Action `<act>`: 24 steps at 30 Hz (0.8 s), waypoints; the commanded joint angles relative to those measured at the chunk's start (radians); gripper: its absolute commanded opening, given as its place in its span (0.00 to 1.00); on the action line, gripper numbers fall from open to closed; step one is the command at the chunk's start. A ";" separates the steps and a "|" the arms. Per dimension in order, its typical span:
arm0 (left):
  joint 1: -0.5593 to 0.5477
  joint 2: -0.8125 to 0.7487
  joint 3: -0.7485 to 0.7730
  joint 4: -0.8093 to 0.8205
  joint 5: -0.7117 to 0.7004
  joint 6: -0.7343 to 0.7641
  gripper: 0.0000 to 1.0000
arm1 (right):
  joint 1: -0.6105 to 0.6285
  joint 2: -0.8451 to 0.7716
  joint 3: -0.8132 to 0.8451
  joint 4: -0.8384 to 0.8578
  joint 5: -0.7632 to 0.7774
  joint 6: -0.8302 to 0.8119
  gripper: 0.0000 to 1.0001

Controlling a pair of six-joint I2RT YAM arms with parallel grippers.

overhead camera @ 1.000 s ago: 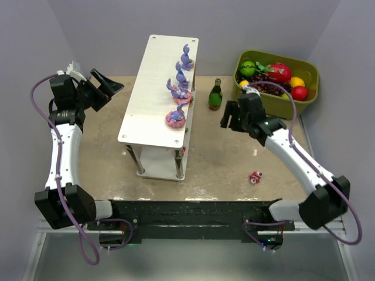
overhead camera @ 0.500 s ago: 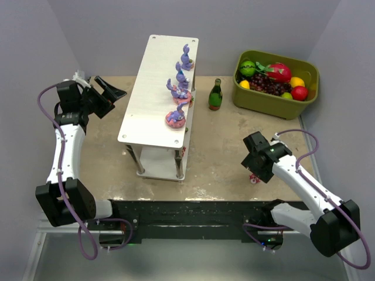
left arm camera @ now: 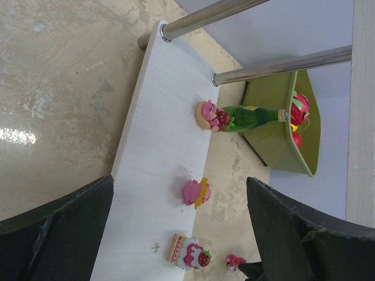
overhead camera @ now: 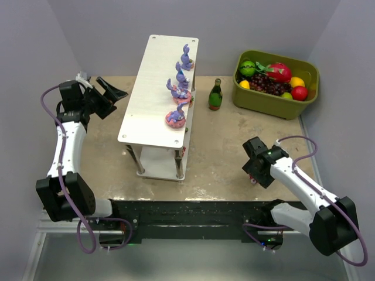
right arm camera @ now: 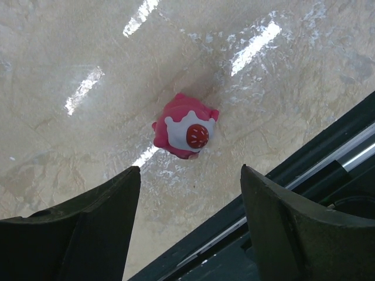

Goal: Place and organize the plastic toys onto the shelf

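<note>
**Right pincer** [right arm camera: 188, 175]: two dark, matte, wedge-shaped fingers, spread and gripping nothing. It is poised over the near right part of the bench.

**Red-pink toy** [right arm camera: 184, 126]: glossy moulded plastic with a lobed outline. It has a white scalloped cap with a round red dot in the middle. It stands on the bench between the right fingers and is clear of both.

**Bench** [right arm camera: 70, 47]: beige, marbled and shiny, with streaks of glare.

**Left pincer** [overhead camera: 115, 93]: fingers spread wide and bare. It is held beside the left long side of the shelf and aimed under the top board.

**Shelf** [overhead camera: 155, 88]: a long rectangular pale board with a screw at each corner, set on round polished metal legs [left arm camera: 281, 65].

**Lower tier** [left arm camera: 158, 146]: white with a faint grain. Three small pieces are spaced along its far edge:
- a pink figure with red and yellow [left arm camera: 210, 114]
- a pink-and-yellow piece [left arm camera: 196, 192]
- a cake-like piece topped with a strawberry [left arm camera: 188, 253]

**Purple bunnies** [overhead camera: 177, 116]: four long-eared figures, the front two on round pink bases, lined along the right edge of the top board.

**Green bottle** [overhead camera: 215, 95]: dark and upright, just right of the shelf.

**Olive bin** [overhead camera: 272, 107]: a rounded plastic tub at the far right, holding fruits.
</note>
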 commanded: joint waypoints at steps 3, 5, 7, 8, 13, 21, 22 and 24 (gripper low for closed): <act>-0.005 0.021 0.050 0.024 0.024 -0.003 0.99 | -0.004 0.007 -0.013 0.112 0.077 -0.021 0.72; -0.004 0.027 0.054 0.024 0.025 -0.003 0.99 | -0.012 0.036 -0.016 0.144 0.084 -0.045 0.71; -0.005 0.032 0.060 0.021 0.025 -0.003 0.99 | -0.017 0.061 -0.020 0.165 0.085 -0.059 0.71; -0.005 0.036 0.063 0.021 0.028 -0.002 0.99 | -0.018 0.082 -0.022 0.172 0.084 -0.063 0.71; -0.004 0.050 0.094 0.002 0.016 0.008 0.99 | -0.029 0.102 -0.043 0.195 0.093 -0.062 0.70; -0.004 0.058 0.091 0.002 0.016 0.009 0.99 | -0.055 0.101 -0.068 0.210 0.113 -0.070 0.59; -0.004 0.058 0.091 0.001 0.016 0.009 0.99 | -0.055 0.101 -0.068 0.214 0.114 -0.076 0.56; -0.005 0.058 0.089 0.001 0.016 0.009 0.99 | -0.058 0.098 -0.066 0.219 0.120 -0.093 0.48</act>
